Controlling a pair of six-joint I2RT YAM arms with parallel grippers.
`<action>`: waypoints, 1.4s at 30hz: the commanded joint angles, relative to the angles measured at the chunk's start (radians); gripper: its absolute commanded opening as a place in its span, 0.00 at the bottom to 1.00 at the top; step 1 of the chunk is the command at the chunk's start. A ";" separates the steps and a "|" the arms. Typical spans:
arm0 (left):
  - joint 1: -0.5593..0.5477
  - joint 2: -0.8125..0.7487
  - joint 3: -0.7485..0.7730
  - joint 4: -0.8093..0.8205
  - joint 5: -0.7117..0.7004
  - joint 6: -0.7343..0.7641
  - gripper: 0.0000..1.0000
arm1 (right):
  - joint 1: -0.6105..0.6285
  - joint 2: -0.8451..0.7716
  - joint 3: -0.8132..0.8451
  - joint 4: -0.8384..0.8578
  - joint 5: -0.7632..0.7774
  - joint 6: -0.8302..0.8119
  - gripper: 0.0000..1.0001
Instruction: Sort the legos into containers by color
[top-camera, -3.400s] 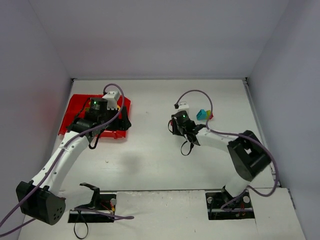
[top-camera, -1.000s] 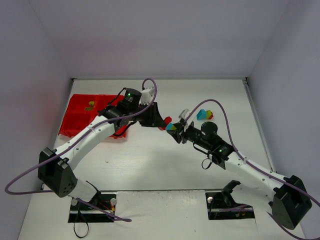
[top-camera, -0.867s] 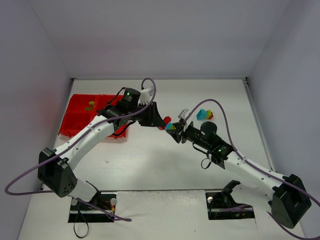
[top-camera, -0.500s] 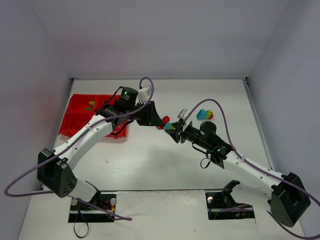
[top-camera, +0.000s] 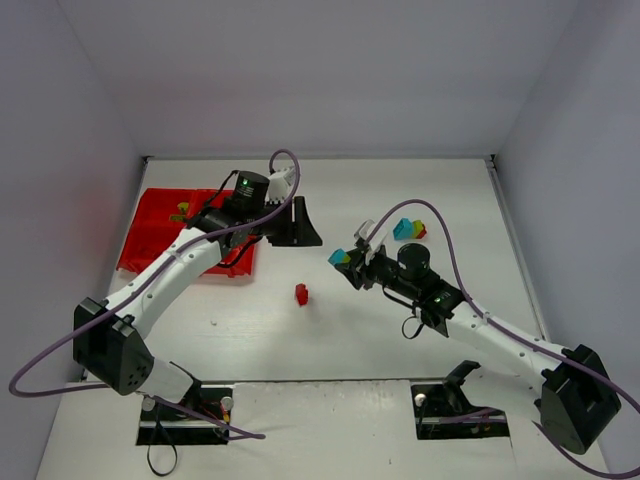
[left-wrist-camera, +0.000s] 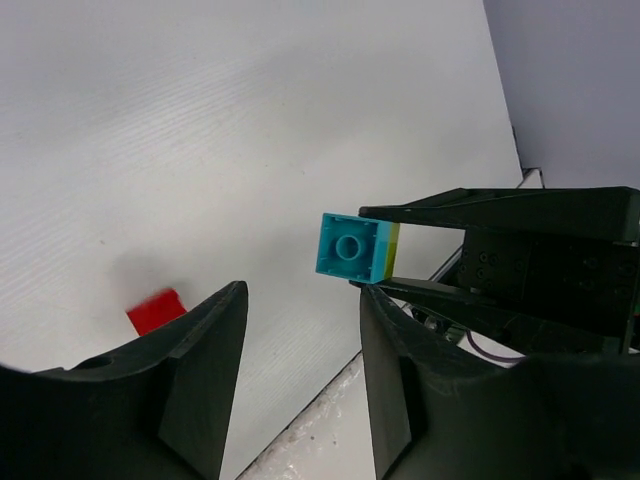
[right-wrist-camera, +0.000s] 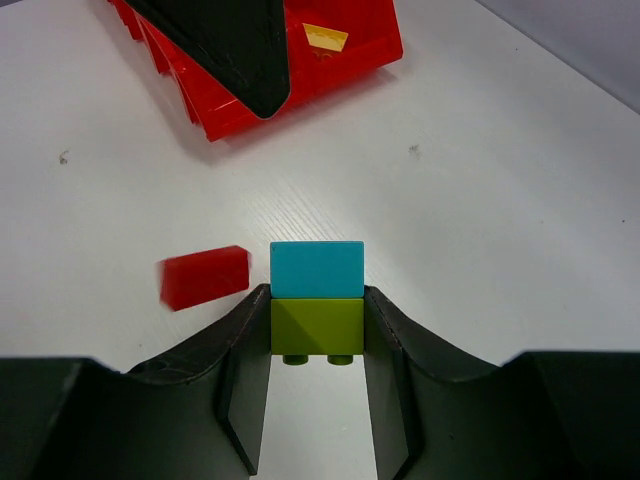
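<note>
Red tray (top-camera: 150, 238) at the far left of the worktop (top-camera: 400, 190), its right side partly hidden under the left arm (top-camera: 170, 275). Yellow and green legos (top-camera: 181, 211) in one of its far compartments, though cannot tell which. Small cluster of loose legos (top-camera: 407, 229), teal with red, far right, just beyond the right arm (top-camera: 480, 325). Single red lego (top-camera: 301, 293) over open worktop between the two arms, apart from both pincers and blurred in the right wrist view.

Left pincer (left-wrist-camera: 300, 300) open, nothing between its fingers, pointing right toward the other pincer from just beside the tray's right edge. Right pincer (right-wrist-camera: 317, 300) clamped on a stacked pair (top-camera: 341, 257) of teal on lime green — gripped by the green one's sides, teal end jutting toward the left pincer, clear of the worktop. Right arm stretched long and low from its base; left arm angled up across the tray's right side.
</note>
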 joint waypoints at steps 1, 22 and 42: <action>0.004 -0.050 0.051 0.002 -0.081 0.025 0.42 | -0.004 -0.001 0.010 0.062 0.025 -0.007 0.00; -0.087 -0.291 -0.404 -0.348 -0.573 -0.148 0.70 | -0.004 0.045 0.055 -0.044 0.204 0.076 0.00; -0.156 -0.347 -0.619 -0.390 -0.488 -0.561 0.70 | -0.005 0.100 0.061 -0.050 0.226 0.119 0.00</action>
